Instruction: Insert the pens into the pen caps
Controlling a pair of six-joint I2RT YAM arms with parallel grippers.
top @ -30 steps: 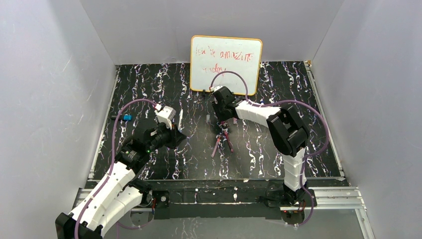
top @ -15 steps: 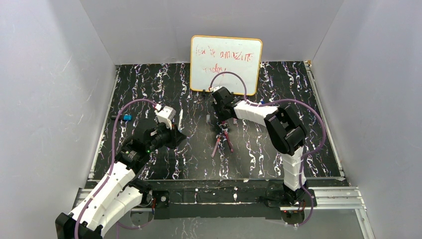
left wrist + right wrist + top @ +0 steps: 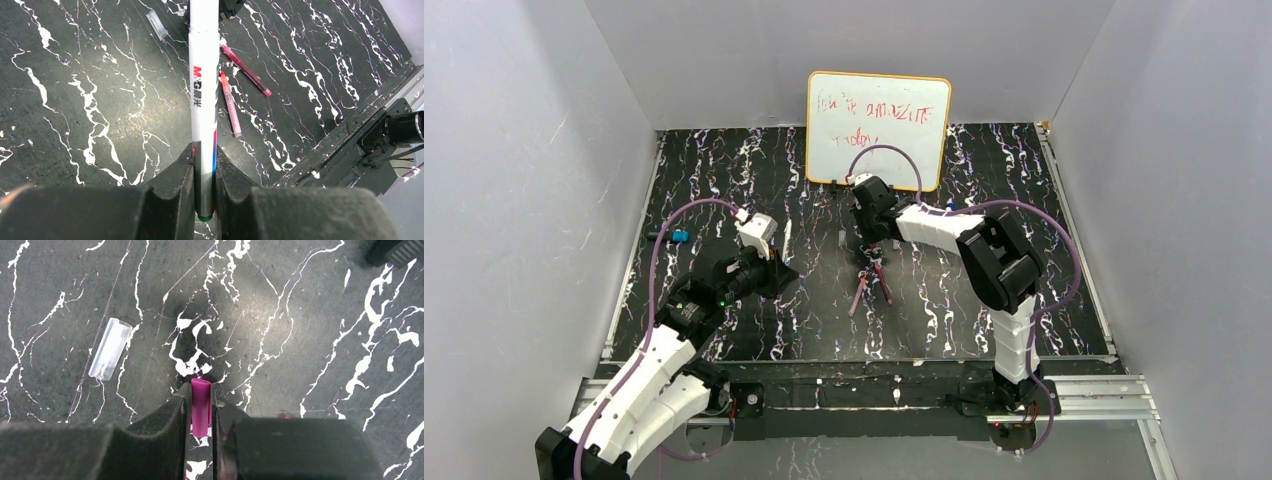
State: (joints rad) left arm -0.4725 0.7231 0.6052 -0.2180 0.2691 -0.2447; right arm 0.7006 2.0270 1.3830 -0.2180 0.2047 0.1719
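Note:
My left gripper (image 3: 204,172) is shut on the lower end of a white pen (image 3: 204,95) with red lettering, which points away over the black marbled tabletop; from above the pen (image 3: 786,235) sticks out of the gripper (image 3: 776,268). My right gripper (image 3: 201,400) is shut on a short magenta pen cap (image 3: 201,405), low over the tabletop, and stands at the centre (image 3: 872,245) in the top view. Two pink pens (image 3: 231,105) (image 3: 247,72) lie loose just in front of it. A clear cap (image 3: 109,349) lies to the left of the right gripper.
A whiteboard (image 3: 879,128) with red writing leans at the back, right behind the right gripper. A small blue item (image 3: 679,236) lies at the left edge of the table. Grey walls close in three sides, and a metal rail (image 3: 874,395) runs along the front.
The right arm's elbow has shifted slightly left while its gripper stays over the same spot. The left arm and its pen have not moved.

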